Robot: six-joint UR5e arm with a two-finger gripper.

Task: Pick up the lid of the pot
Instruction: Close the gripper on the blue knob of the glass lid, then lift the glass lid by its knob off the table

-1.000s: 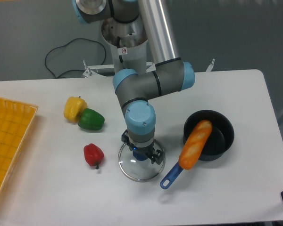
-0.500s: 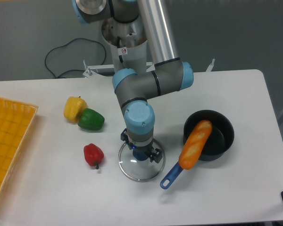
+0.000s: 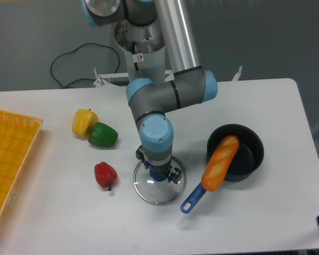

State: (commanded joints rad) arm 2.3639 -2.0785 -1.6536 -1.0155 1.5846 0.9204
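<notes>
A gap runs between the pot lid [image 3: 154, 194] and red pepper [image 3: 105, 175]. Opposite, the blue handle [image 3: 193, 198] and orange object [image 3: 220, 162] obstruct passage.

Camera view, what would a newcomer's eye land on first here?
First, the robot arm coming down mid-picture, its open gripper at the glass lid's blue knob. Next, to the picture's right, the black pan with a long orange thing across its rim. Then the bright red pepper, left of the lid.

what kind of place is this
Probably a robotics lab with a mock kitchen setup: a robot arm reaches over a tabletop holding a pot lid and a red pepper.
</notes>
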